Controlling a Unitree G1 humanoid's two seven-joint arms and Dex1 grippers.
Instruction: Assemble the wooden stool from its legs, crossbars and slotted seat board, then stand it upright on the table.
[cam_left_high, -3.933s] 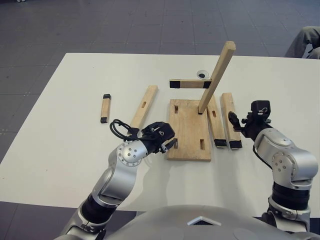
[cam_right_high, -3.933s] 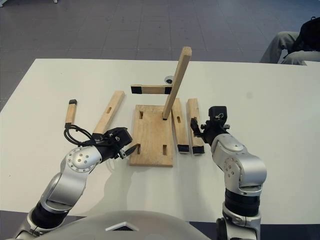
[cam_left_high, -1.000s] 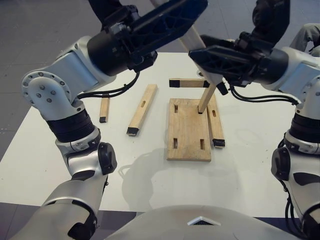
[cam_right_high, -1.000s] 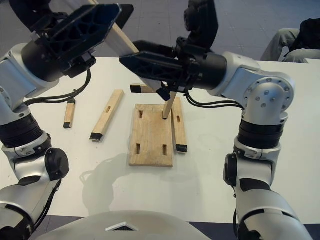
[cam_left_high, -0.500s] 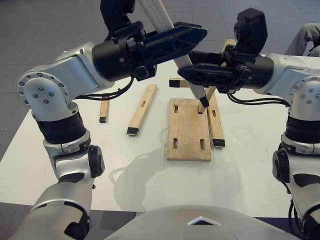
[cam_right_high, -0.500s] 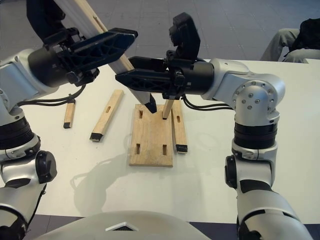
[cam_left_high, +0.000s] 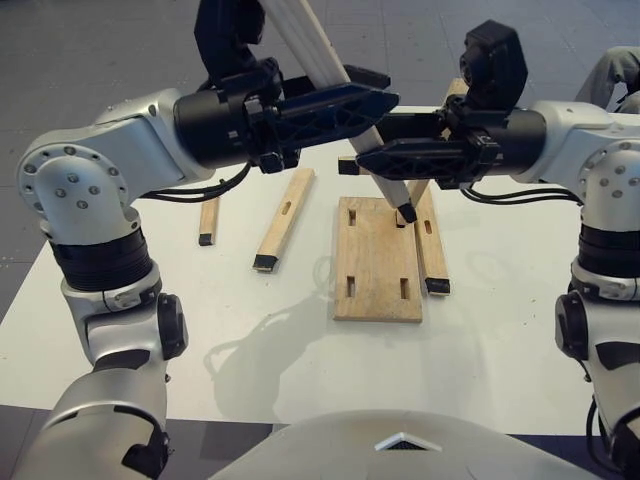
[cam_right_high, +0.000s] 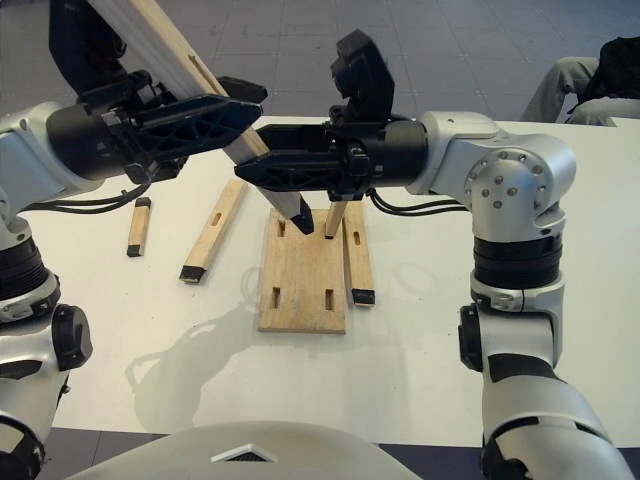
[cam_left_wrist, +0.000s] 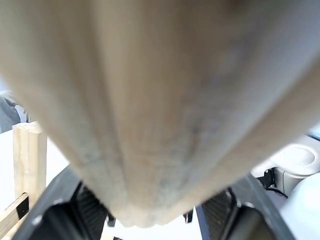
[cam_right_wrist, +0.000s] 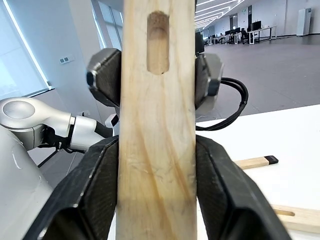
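Since one long piece is being handed from my right gripper to my left, held leg (cam_left_high: 390, 190): tilted, black-capped end down over the far end of the seat board (cam_left_high: 378, 265), just beside the standing leg's foot. I can't tell if the cap touches the wood.
left gripper (cam_left_high: 370, 90): my fingers pinch the held leg high up, level with its mortise slot (cam_right_wrist: 157, 42). I read this upper hold as taking over the leg.
right gripper (cam_left_high: 372, 142): my fingers (cam_right_wrist: 100, 200) press on both sides of the same leg, lower down. This hold is nearer the cap, and it's due to let go.
standing leg (cam_right_high: 337, 215): seated in the board's far right slot. A crossbar (cam_left_high: 348, 166) sticks off it toward my left.
far left slot (cam_left_high: 352, 215): open, my guess for the target. Both near slots are open too.
spare legs: one (cam_left_high: 432, 250) lies flat just beside the board's right edge. The other (cam_left_high: 282, 218) lies flat left of the board, apart from it.
short crossbar (cam_left_high: 208, 220): flat on the table (cam_left_high: 500, 330), further left.
progress: one of four legs is in, so it's early.
next move: the leg needs to be brought upright with the cap lined up to the slot. A tilted entry would likely jam.
risk: the standing leg is close, and a bump could knock it loose.
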